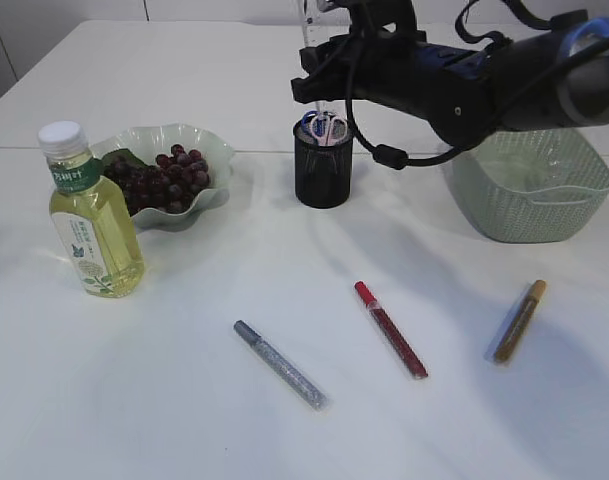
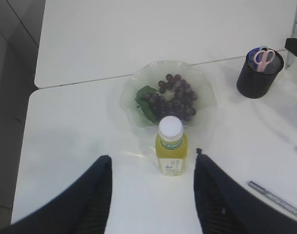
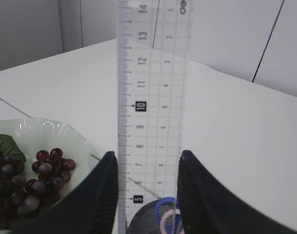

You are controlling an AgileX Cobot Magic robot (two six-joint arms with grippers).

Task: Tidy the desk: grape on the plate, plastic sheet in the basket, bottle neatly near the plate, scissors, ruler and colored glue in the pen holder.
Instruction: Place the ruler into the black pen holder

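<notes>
**Clear ruler held upright over the pen holder**

Exterior view: the right gripper (image 1: 319,85) reaches over the black mesh pen holder (image 1: 323,165), where scissors (image 1: 322,126) already stand.

Left wrist view: the left gripper (image 2: 150,195) hangs half open and empty above the yellow-green bottle (image 2: 171,148), well left of the holder.

Right wrist view: the jaws pinch the transparent plastic ruler (image 3: 153,87) by its long edges. Its long axis stands vertical, lower end at the holder. It looks light, stiff and slick, so an edge pinch suits it.

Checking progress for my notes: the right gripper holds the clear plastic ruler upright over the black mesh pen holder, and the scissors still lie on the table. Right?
Not quite. The scissors with blue and pink handles already stand in the black mesh pen holder, as the exterior view shows. The rest holds: the right gripper grips the clear plastic ruler upright above the holder.
</notes>
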